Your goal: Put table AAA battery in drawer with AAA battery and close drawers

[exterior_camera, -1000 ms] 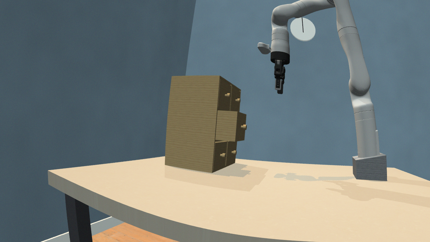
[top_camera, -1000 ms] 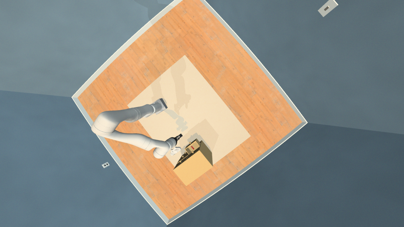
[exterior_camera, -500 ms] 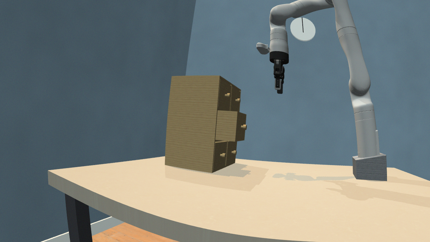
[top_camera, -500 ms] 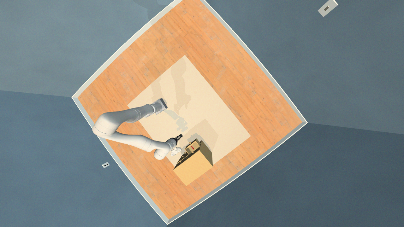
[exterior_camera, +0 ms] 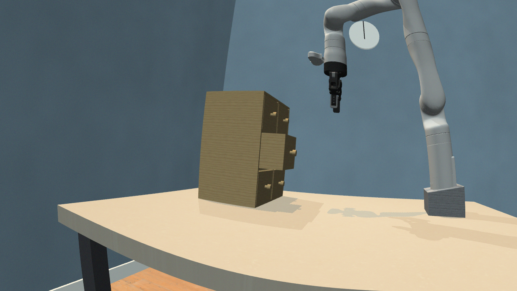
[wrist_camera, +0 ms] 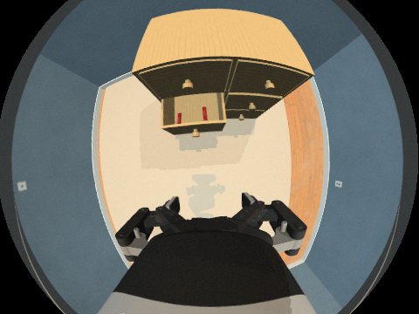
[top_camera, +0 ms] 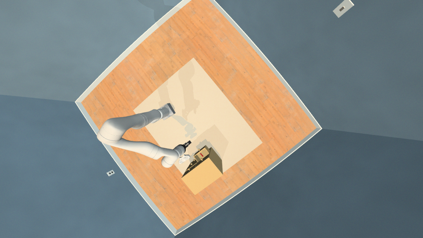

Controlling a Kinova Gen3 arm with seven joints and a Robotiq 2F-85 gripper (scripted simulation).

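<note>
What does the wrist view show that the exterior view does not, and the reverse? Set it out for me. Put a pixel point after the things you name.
Only the wrist view: two red batteries (wrist_camera: 179, 118) (wrist_camera: 204, 113) lying inside the pulled-out drawer (wrist_camera: 193, 127) (exterior_camera: 272, 151), and the small chest's top (wrist_camera: 218, 37).

Only the exterior view: the arm's base block (exterior_camera: 446, 202), a table leg (exterior_camera: 97, 260) and a round white disc (exterior_camera: 371, 34) on the wall.

Both: the small chest (wrist_camera: 209, 78) (exterior_camera: 231, 148) with that one drawer out and the others in, and the open gripper (wrist_camera: 210, 201) (exterior_camera: 335, 107), away from the chest.
</note>
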